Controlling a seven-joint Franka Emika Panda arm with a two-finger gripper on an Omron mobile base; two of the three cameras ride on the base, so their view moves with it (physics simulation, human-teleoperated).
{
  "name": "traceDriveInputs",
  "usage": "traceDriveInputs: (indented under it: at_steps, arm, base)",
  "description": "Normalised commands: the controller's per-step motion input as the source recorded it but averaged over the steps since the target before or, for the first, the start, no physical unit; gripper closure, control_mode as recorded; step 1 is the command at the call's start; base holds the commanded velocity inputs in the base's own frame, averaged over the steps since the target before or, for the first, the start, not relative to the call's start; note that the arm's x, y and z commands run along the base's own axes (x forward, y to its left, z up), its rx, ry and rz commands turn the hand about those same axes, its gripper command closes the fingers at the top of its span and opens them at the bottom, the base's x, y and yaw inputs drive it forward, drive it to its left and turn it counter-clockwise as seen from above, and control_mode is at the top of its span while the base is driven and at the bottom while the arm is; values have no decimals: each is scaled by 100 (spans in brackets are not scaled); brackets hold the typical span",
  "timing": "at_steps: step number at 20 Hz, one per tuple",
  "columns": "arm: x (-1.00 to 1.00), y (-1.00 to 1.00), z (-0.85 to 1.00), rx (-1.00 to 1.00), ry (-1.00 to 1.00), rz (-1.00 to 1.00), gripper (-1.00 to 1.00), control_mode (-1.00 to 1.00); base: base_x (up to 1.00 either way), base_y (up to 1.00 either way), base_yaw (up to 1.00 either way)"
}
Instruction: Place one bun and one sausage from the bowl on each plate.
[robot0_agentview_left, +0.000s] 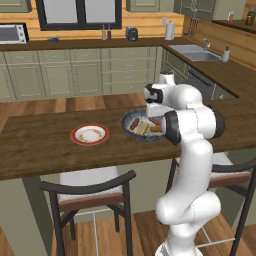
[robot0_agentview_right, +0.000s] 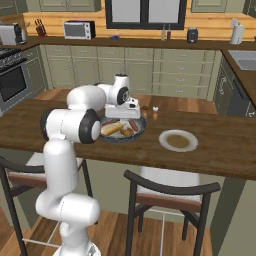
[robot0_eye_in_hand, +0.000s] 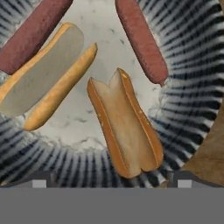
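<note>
The gripper (robot0_eye_in_hand: 112, 179) hung low over the bowl (robot0_eye_in_hand: 192, 74), its two dark fingertips (robot0_eye_in_hand: 41, 179) spread wide apart and holding nothing. Between them, just beyond the tips, lay a split bun (robot0_eye_in_hand: 124, 124) with the cut side up — its near end was almost at the bowl's ribbed wall. To the left in the hand view a second bun (robot0_eye_in_hand: 41, 76) lay open on the pale speckled floor, and one sausage (robot0_eye_in_hand: 33, 33) touched its far side. Another sausage (robot0_eye_in_hand: 142, 41) lay apart from them, on the right, near the rim.

In the left base view the white arm bent forward over the bowl (robot0_agentview_left: 127, 122), which stood on the dark wooden counter (robot0_agentview_left: 40, 145), and hid part of it. The plate (robot0_agentview_left: 89, 134) with the red-orange rim stood on the same counter, near the bowl but not touching it — nothing lay on it. In the right base view another plate (robot0_agentview_right: 178, 140) appeared to the right of the bowl (robot0_agentview_right: 137, 132). Two dark chairs (robot0_agentview_left: 90, 192) stood under the counter edge.
</note>
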Motion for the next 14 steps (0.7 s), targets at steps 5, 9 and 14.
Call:
traceDriveInputs:
  at_steps: [5,9,14]
  arm:
    - [20,-14,-38,0,0,3,-100,-100]
    - [0,0,-31,-3,1,0,-100,-100]
    - [0,0,-27,-1,1,0,-100,-100]
  base:
    - [0,0,0]
    - [0,0,0]
    - [0,0,0]
